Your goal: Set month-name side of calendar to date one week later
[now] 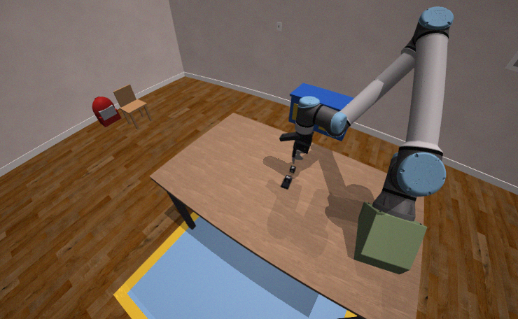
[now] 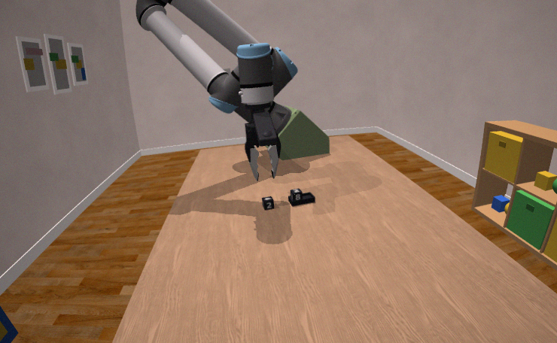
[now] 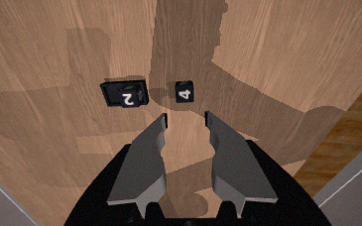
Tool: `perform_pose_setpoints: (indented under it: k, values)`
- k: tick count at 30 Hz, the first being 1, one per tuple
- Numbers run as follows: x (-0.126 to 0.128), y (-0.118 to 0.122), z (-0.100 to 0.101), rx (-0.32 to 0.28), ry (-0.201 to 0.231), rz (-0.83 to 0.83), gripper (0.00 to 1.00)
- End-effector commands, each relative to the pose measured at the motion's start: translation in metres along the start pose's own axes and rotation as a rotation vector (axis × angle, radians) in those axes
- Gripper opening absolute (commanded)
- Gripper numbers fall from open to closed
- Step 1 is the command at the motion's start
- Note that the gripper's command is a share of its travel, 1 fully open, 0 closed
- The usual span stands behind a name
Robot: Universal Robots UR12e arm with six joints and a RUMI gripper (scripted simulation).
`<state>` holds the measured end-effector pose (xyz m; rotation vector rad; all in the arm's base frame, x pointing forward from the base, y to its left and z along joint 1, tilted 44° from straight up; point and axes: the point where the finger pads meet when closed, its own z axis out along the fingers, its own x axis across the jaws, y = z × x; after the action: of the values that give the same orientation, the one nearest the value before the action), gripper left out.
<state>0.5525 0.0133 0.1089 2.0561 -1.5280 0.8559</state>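
My gripper [image 1: 293, 160] [image 2: 265, 176] [image 3: 185, 113] is open, with nothing between its fingertips. It hangs above the table near the loose cube. The loose black cube [image 1: 292, 168] [image 2: 268, 203] [image 3: 184, 92] stands flat on the table beside the tray, apart from it. It shows a 2 in the exterior view and a sideways 4 in the wrist view. The black tray [image 1: 284, 186] [image 2: 309, 198] [image 3: 109, 94] holds the other cube [image 2: 296, 195] [image 3: 129, 98] at its end nearer the loose cube; its other end is empty. That cube shows an 8 in the exterior view. The month's name is not legible.
The wooden table [image 1: 221, 158] [image 2: 272, 289] carries the green block [image 1: 392, 241] [image 2: 304, 138] under the arm's base. A blue cabinet [image 1: 320, 93] stands beyond the table edge. A shelf with coloured boxes [image 2: 524, 125] stands beyond the table in the exterior view.
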Motion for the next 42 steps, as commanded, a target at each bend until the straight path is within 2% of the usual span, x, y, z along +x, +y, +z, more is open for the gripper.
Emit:
perform_pose_setpoints:
  k: [1,5,6,30,39,42]
  values:
    - [0.000,0.000,-0.010,-0.002,-0.001,0.001,0.28]
    - [0.000,0.000,-0.010,-0.002,-0.001,0.001,0.28]
    - [0.000,0.000,-0.010,-0.002,-0.001,0.001,1.00]
    - [-0.001,0.000,-0.010,-0.002,-0.001,-0.007,1.00]
    - [-0.006,-0.002,-0.010,-0.002,-0.001,-0.093,1.00]
    - [-0.010,-0.002,-0.010,-0.002,-0.001,-0.166,1.00]
